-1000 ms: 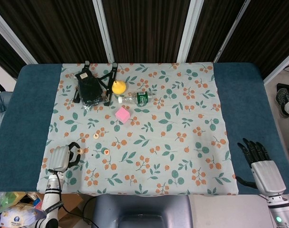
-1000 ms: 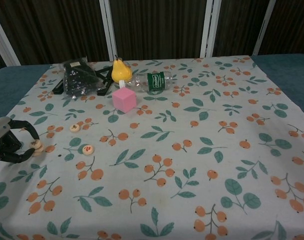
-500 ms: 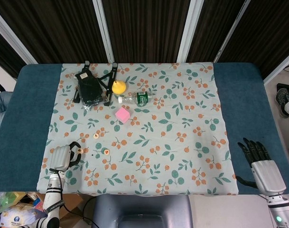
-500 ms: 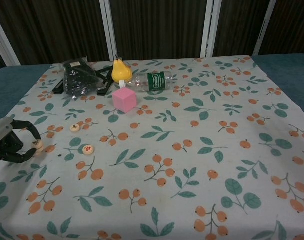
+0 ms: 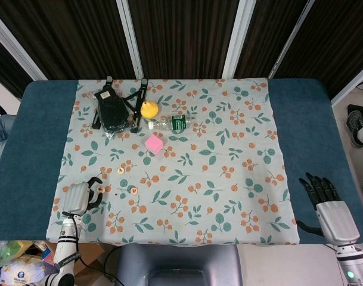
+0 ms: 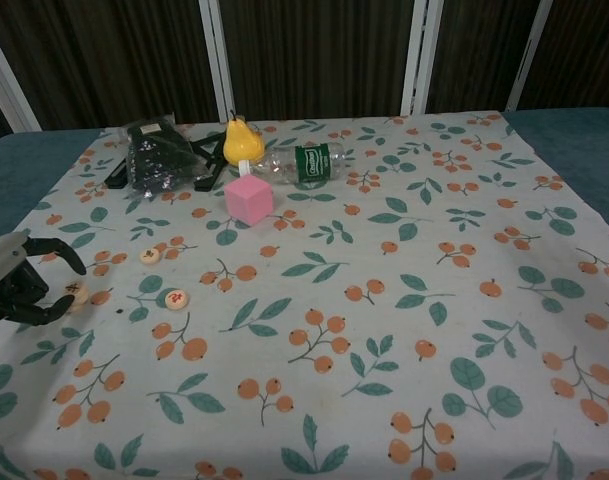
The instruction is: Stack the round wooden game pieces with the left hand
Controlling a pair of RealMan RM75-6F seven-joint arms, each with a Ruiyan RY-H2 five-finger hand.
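Observation:
Four round wooden game pieces lie on the floral cloth at the left. One piece (image 5: 120, 170) (image 6: 150, 255) is furthest back, and a second (image 5: 134, 190) (image 6: 175, 298) lies nearer the front. The other two rest stacked on the cloth right at the fingertips of my left hand (image 5: 80, 198) (image 6: 16, 283). That hand sits low at the cloth's left edge, its fingers curved apart around the stack without clearly gripping it. My right hand (image 5: 326, 201) rests far off at the front right, fingers spread and holding nothing.
At the back left are a black bag (image 5: 111, 112) (image 6: 157, 158), a yellow pear-shaped toy (image 5: 149, 109) (image 6: 240, 141), a lying plastic bottle (image 5: 172, 123) (image 6: 302, 163) and a pink cube (image 5: 154, 143) (image 6: 248, 199). Bare blue table (image 5: 26, 149) flanks the cloth.
My left hand has shifted slightly to the right and its upper finger has lifted and spread. The stack at its fingertips stays where it was. The right hand has not moved.

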